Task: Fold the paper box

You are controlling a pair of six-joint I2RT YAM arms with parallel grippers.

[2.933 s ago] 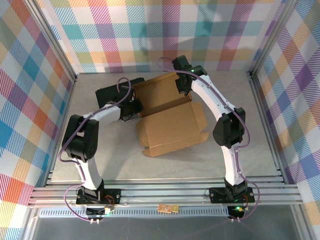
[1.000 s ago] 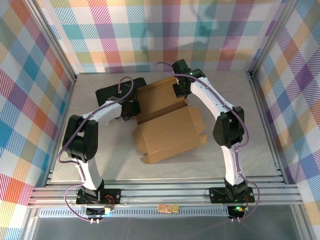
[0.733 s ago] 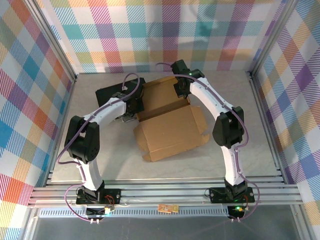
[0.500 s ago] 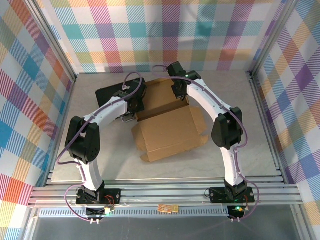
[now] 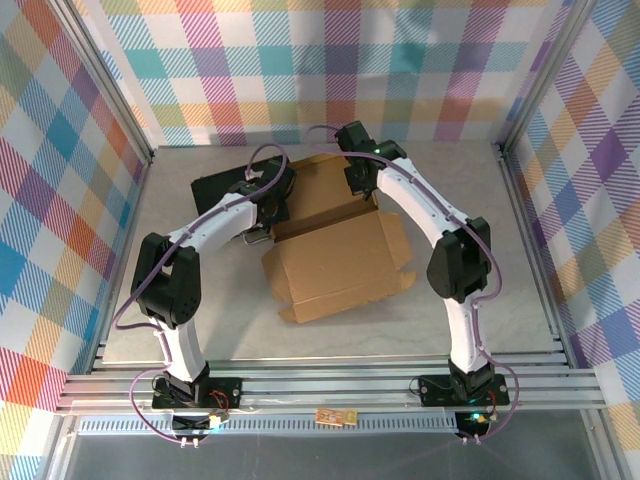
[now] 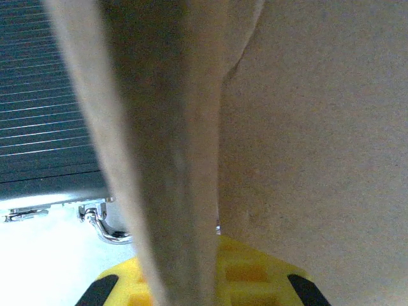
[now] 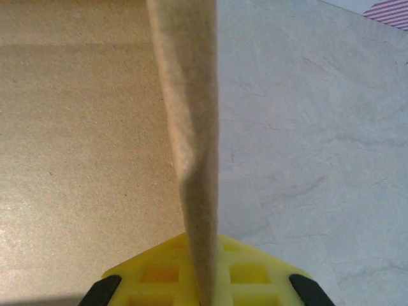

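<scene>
Though unprinted, the paper box [image 5: 335, 265], clamped by left pincer [image 5: 271, 207] and right pincer [image 5: 361, 186] alike.

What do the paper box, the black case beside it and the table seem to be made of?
The paper box: brown cardboard, matte, with a fibrous grain and thick cut edges. The black case: dark ribbed plastic or metal, hard to tell, with a shiny metal fitting. The table: smooth, pale, veined like marble; possibly laminate.

Bright plaid walls [image 5: 330, 70] close round my pale marbled tabletop [image 5: 235, 335], with aluminium rails [image 5: 330, 385] along its near edge.
</scene>
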